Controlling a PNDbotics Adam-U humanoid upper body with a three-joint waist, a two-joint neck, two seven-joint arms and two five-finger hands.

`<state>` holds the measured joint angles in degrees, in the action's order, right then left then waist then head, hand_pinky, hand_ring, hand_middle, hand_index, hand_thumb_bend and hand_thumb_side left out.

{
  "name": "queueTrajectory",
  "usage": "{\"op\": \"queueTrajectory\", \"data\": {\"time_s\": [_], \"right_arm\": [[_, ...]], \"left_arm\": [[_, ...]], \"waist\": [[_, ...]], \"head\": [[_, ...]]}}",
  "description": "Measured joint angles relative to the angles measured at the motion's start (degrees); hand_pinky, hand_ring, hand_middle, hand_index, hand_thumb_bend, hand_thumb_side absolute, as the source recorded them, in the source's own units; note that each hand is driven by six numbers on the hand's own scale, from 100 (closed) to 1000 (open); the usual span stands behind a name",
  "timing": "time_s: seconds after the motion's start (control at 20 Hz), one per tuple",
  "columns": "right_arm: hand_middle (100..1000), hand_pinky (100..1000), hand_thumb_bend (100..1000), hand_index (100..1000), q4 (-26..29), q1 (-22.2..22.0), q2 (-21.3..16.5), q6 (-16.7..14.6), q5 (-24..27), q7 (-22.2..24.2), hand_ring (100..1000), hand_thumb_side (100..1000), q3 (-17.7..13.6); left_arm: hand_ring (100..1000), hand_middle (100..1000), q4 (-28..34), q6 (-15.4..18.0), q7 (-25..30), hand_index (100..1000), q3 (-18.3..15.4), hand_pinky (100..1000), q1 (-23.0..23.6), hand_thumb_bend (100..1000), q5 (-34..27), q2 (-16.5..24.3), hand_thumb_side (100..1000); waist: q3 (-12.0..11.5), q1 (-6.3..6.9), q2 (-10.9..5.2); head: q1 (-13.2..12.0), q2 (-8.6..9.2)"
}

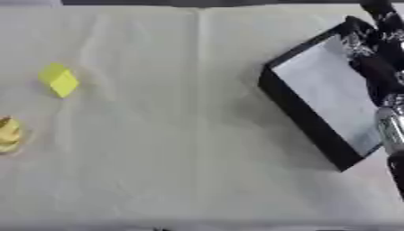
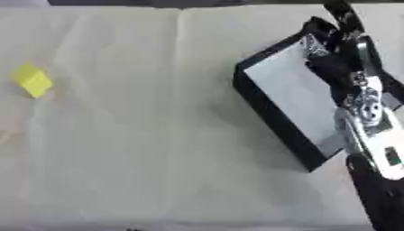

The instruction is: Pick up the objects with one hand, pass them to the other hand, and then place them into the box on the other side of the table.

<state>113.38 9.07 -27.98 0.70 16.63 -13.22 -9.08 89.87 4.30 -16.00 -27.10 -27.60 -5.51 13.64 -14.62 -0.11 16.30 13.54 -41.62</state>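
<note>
A black box (image 2: 272, 115) with a pale grey floor stands askew on the right side of the table. My right arm reaches in from the lower right and crosses over the box. Its black hand (image 2: 331, 31) hangs over the box's far corner; the picture is too blurred there to show whether it holds anything. A small yellow block (image 1: 59, 80) lies far off at the left of the table. A pale yellow, rounded object (image 1: 8, 134) sits at the very left edge, cut off by the frame. My left hand shows in neither view.
A creased cream cloth (image 1: 173, 135) covers the whole table. The table's far edge runs along the top of the view, and its near edge along the bottom.
</note>
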Motion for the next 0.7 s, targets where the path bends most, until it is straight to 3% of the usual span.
{"op": "queueTrajectory", "data": {"time_s": [0.45, 0.7], "right_arm": [[981, 970, 100, 1000, 0.0, 0.0, 0.0, 0.0, 0.0, 0.0, 922, 207, 0.0], [984, 971, 100, 1000, 0.0, 0.2, 0.0, 0.0, 0.0, 0.0, 925, 205, 0.0]], "left_arm": [[703, 729, 0.0, 0.0, 0.1, 859, 0.0, 702, 0.0, 448, 0.0, 0.0, 634], [706, 731, 0.0, -0.1, 0.0, 862, -0.1, 704, -0.2, 449, 0.0, 0.0, 634]], "waist": [[0.0, 0.00, 0.00], [0.1, 0.08, 0.01]], "head": [[-0.2, 0.42], [-2.6, 0.50]]}}
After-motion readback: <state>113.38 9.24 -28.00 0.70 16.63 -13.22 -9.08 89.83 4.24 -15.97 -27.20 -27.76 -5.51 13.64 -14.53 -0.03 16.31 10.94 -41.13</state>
